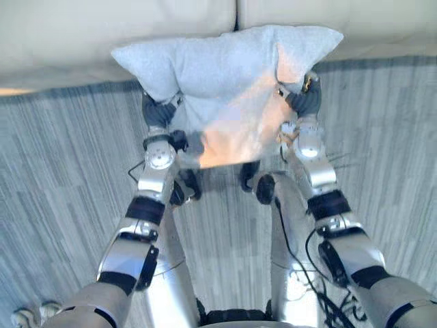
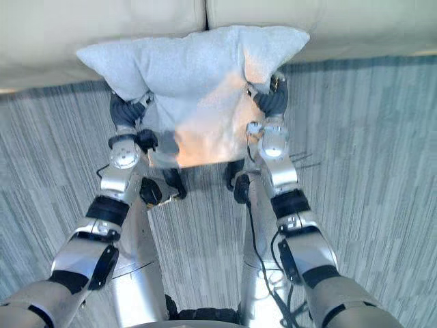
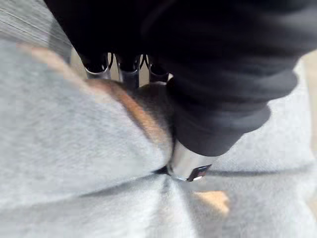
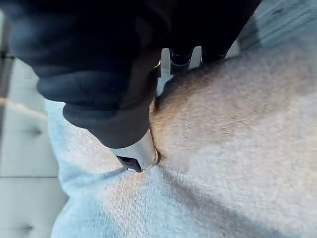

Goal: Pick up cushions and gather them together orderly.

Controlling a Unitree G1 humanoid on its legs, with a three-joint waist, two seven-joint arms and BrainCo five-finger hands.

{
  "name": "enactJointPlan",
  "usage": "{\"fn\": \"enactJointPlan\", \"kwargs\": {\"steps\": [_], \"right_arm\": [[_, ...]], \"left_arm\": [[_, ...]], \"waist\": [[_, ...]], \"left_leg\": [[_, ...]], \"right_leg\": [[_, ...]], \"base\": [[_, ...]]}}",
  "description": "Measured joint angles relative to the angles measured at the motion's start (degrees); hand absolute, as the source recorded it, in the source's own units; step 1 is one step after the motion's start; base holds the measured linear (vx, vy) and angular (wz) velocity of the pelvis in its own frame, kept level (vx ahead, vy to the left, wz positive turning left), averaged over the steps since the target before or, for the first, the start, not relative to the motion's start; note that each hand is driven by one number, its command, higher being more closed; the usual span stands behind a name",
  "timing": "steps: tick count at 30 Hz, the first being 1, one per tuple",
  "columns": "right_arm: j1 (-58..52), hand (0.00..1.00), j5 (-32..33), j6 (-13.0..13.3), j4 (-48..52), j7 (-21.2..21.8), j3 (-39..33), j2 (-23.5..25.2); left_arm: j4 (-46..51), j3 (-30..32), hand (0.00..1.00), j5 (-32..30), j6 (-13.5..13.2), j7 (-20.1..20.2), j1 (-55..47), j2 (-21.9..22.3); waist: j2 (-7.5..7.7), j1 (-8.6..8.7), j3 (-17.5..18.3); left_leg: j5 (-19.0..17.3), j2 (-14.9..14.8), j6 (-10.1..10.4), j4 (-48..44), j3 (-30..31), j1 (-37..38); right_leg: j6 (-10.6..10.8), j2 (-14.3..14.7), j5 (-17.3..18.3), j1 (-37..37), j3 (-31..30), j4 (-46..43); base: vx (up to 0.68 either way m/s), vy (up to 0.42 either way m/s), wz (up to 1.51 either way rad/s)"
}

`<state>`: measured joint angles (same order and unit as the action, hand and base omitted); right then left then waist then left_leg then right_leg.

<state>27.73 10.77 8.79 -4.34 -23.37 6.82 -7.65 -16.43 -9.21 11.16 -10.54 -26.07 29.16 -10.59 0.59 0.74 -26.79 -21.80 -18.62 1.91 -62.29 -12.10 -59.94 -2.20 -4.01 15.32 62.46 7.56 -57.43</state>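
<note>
Pale grey cushion point(image 1: 222, 75) is held up off the striped grey carpet point(image 1: 61, 171), in front of the cream sofa point(image 1: 102, 27), with its upper corners overlapping the sofa's front edge in the head views. The left hand point(image 1: 158, 113) grips its left side and the right hand point(image 1: 305, 99) its right side, just below the upper corner. In each wrist view the thumb point(image 3: 190, 166) digs into the cover with the fingers point(image 3: 130, 74) wrapped behind the edge, so both hands are clamped on the fabric. The right thumb point(image 4: 137, 154) dents it the same way. The cloth puckers and creases at each thumb and the corners flop. I judge it soft, light, loosely filled, not fragile and not slippery, given the nubby weave. It is best taken at opposite side edges, as it is here, pinching deep enough to catch filling and not just the cover. No tag, label or writing is legible on the cushion.
</note>
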Motion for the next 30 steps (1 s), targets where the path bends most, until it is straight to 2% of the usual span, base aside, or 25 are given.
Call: {"fn": "enactJointPlan", "kwargs": {"steps": [2,4,7,10,12,17,21,22,23,24,25,26,27,28,29,30], "right_arm": [[-9.56,1.0,-0.04,1.54,6.5,0.76,0.05,1.7],[-19.14,1.0,-0.08,5.36,15.07,2.99,0.75,2.18],[-22.36,1.0,-0.19,9.05,20.2,5.7,3.42,2.29],[-24.23,1.0,-0.12,10.61,18.68,8.85,5.48,2.47],[-23.83,1.0,0.15,10.75,13.17,10.39,5.54,1.52],[-22.87,1.0,0.34,8.03,2.72,11.98,5.55,-1.16],[-22.81,1.0,-0.3,6.39,-0.6,12.39,5.61,-2.72],[-22.49,1.0,-1.03,6.38,-1.26,12.39,5.61,-3.0],[-22.39,1.0,-1.72,6.35,-1.44,12.42,5.69,-3.72],[-22.41,1.0,-2.43,6.35,-1.46,12.6,6.42,-4.4],[-22.22,1.0,-2.43,6.37,-1.46,13.19,6.92,-5.01],[-22.27,1.0,-2.43,6.37,-1.52,13.55,6.94,-5.21],[-22.5,1.0,-2.43,6.36,-1.84,13.65,6.94,-5.68],[-23.56,1.0,-2.43,6.36,-1.89,13.69,6.79,-6.24],[-24.13,1.0,-2.41,6.36,-2.03,13.71,6.69,-6.45],[-24.88,1.0,-2.4,6.16,-3.22,13.73,6.61,-7.85]], "left_arm": [[5.0,-1.85,1.0,-3.27,-0.77,-0.03,-8.53,1.69],[11.77,-4.23,1.0,-6.16,-3.5,0.44,-18.52,2.6],[14.03,-4.01,1.0,-6.92,-5.65,1.64,-23.77,2.92],[14.01,-3.91,1.0,-6.4,-5.69,2.74,-29.58,2.95],[13.57,-3.82,1.0,-5.79,-5.66,3.67,-32.97,2.96],[13.32,-3.58,1.0,-5.19,-5.55,4.6,-36.26,2.8],[13.25,-3.61,1.0,-5.27,-4.89,6.05,-37.12,2.28],[13.23,-3.62,1.0,-5.36,-4.76,6.18,-37.11,1.95],[13.13,-3.65,1.0,-5.41,-4.74,6.18,-37.15,1.74],[12.91,-3.62,1.0,-5.53,-4.72,6.17,-37.21,0.89],[12.92,-3.47,1.0,-5.58,-4.72,6.1,-37.05,0.39],[12.9,-3.49,1.0,-5.62,-4.73,6.09,-37.07,0.21],[12.84,-3.59,1.0,-5.82,-4.71,6.12,-37.06,0.03],[12.77,-4.24,1.0,-6.19,-4.69,6.22,-37.07,-0.53],[12.42,-4.5,1.0,-6.38,-4.69,6.61,-37.04,-0.57],[11.27,-5.28,1.0,-6.71,-4.17,7.25,-37.19,0.61]], "waist": [[0.05,0.44,1.52],[0.17,0.39,6.45],[0.21,0.29,9.88],[0.41,0.18,11.97],[0.34,0.06,14.18],[0.23,-0.16,14.34],[0.19,0.31,14.31],[0.18,0.47,14.27],[-0.01,0.61,14.19],[-1.0,1.07,14.13],[-0.57,1.49,14.66],[-1.05,1.58,14.71],[-0.95,1.94,15.09],[-0.53,2.53,15.58],[-0.57,3.11,15.67],[-3.38,3.54,16.21]], "left_leg": [[0.22,0.7,0.41,4.65,-0.69,8.9],[0.84,1.34,1.45,11.15,-2.64,18.21],[1.52,1.87,1.73,17.18,-4.89,25.93],[3.48,3.95,1.89,25.03,-6.91,33.87],[5.34,5.6,1.8,30.27,-8.12,37.18],[5.75,7.82,1.87,35.66,-8.93,44.35],[4.21,9.71,1.54,38.33,-9.14,51.36],[2.53,10.26,-0.14,38.39,-9.09,53.62],[1.9,10.32,-0.52,38.38,-8.9,54.54],[0.85,10.56,-0.85,38.45,-8.54,55.75],[0.37,10.75,-0.81,39.17,-8.38,56.58],[0.36,10.99,-0.79,39.95,-8.29,56.92],[0.58,11.64,-0.43,41.77,-7.77,57.93],[1.0,12.84,1.8,42.67,-6.72,58.62],[0.57,13.07,2.71,42.31,-5.83,58.96],[0.32,11.9,3.87,42.42,-4.31,59.62]], "right_leg": [[0.03,0.04,-0.02,-8.86,0.5,4.48],[1.14,0.59,-0.86,-17.71,0.39,11.12],[2.18,1.07,-2.14,-24.76,-0.12,17.69],[2.92,1.09,-4.03,-31.87,-0.93,24.83],[3.26,1.02,-5.99,-34.69,-1.52,29.83],[3.23,0.52,-6.75,-40.29,-2.22,32.31],[3.37,-2.02,-6.69,-40.22,-2.43,21.0],[4.37,-2.99,-7.83,-38.89,-2.6,15.02],[4.59,-3.23,-8.16,-37.71,-2.73,12.76],[4.25,-3.16,-5.8,-36.64,-2.88,12.42],[4.26,-3.05,-5.15,-35.34,-2.88,16.64],[4.43,-2.9,-5.4,-34.55,-2.86,19.87],[5.11,-2.01,-8.11,-34.12,-3.09,29.01],[4.87,-1.92,-12.58,-34.87,-4.37,37.52],[4.93,-1.8,-17.05,-35.03,-5.83,37.46],[4.05,-1.06,-16.16,-34.51,-4.59,34.35]], "base": [[0.14,-0.025,0.08],[0.19,-0.006,-0.08],[0.18,0.069,-0.18],[0.16,0.057,-0.08],[0.19,0.051,-0.09],[0.18,0.072,-0.07],[0.08,0.058,0.02],[0.05,0.044,0.0],[0.06,0.026,0.04],[0.1,0.009,0.08],[0.12,-0.002,0.11],[0.18,-0.031,0.19],[0.25,-0.057,0.39],[0.29,-0.08,0.57],[0.36,-0.154,0.67],[0.51,-0.182,0.45]]}}
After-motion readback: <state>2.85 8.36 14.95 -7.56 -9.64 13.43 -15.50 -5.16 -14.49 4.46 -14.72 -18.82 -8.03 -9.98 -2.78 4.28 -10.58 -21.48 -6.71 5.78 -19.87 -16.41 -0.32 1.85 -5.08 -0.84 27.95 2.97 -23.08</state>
